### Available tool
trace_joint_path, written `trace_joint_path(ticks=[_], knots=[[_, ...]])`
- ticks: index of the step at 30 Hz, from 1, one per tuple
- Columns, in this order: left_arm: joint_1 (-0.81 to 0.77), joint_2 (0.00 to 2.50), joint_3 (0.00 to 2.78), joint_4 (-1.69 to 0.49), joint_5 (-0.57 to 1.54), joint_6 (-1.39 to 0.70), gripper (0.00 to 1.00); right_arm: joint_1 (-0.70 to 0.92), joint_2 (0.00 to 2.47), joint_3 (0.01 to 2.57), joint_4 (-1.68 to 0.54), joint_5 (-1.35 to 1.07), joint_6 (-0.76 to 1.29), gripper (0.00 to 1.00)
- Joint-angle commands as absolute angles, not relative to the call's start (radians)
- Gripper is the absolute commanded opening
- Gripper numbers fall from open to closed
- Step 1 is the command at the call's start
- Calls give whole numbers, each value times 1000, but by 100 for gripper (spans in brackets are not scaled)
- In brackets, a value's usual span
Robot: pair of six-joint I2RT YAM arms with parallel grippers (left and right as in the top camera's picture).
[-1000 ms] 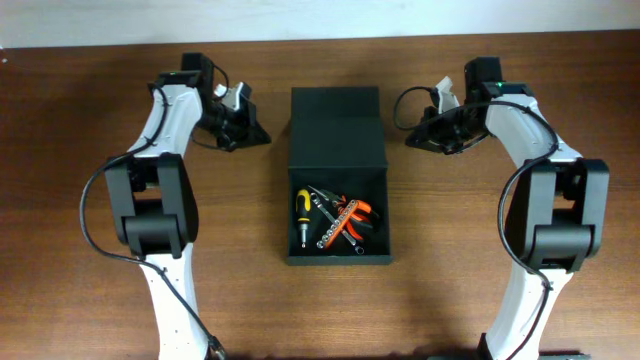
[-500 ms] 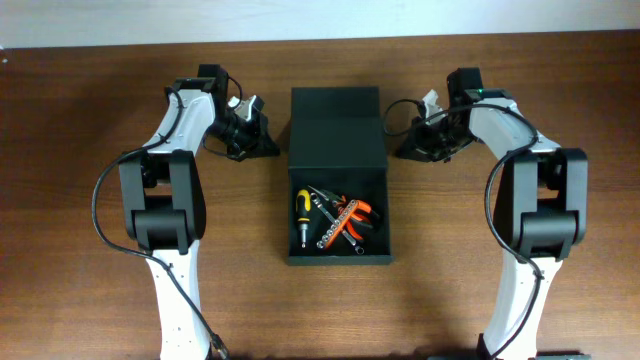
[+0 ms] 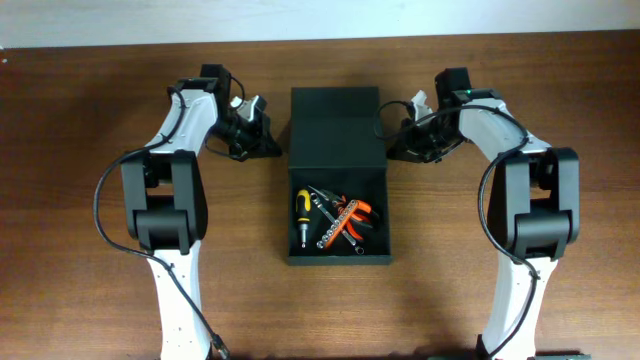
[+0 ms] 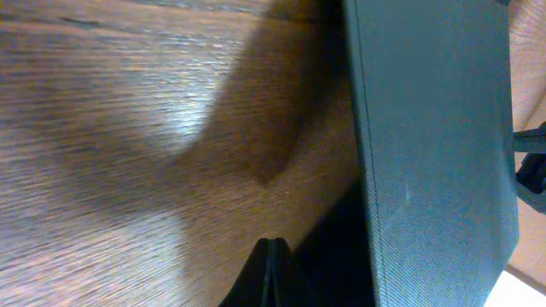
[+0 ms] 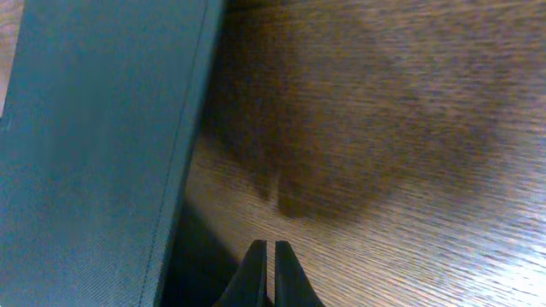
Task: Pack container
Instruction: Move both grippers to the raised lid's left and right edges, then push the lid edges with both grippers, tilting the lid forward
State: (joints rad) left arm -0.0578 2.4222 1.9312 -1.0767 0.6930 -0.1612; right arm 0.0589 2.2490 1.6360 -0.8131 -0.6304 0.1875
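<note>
Left gripper: fingers pinched together, just left of lid.
Right gripper: pinched too, just right of it.
Container: centre, tools inside, lid open on far side.
Why: we judge both flank lid to fold it.

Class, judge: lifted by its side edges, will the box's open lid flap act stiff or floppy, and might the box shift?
The lid flap lies flat with straight, crisp edges, so it probably stays stiff and swings at the hinge. The tools sit inside the container, likely weighing it down against sliding.
</note>
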Motion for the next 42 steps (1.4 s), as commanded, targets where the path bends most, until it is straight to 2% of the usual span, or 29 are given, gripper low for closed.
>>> trace_joint_path(ticks=[1, 24, 42], knots=[[-73, 2429, 1923, -1082, 712, -141, 2, 66, 2250, 1636, -807, -644, 193, 4], [-88, 2455, 1922, -1060, 712, -146, 2, 66, 2302, 1636, -741, -708, 220, 4], [-89, 2455, 1922, -1019, 809, -167, 2, 66, 2302, 1636, -724, -735, 219, 4]])
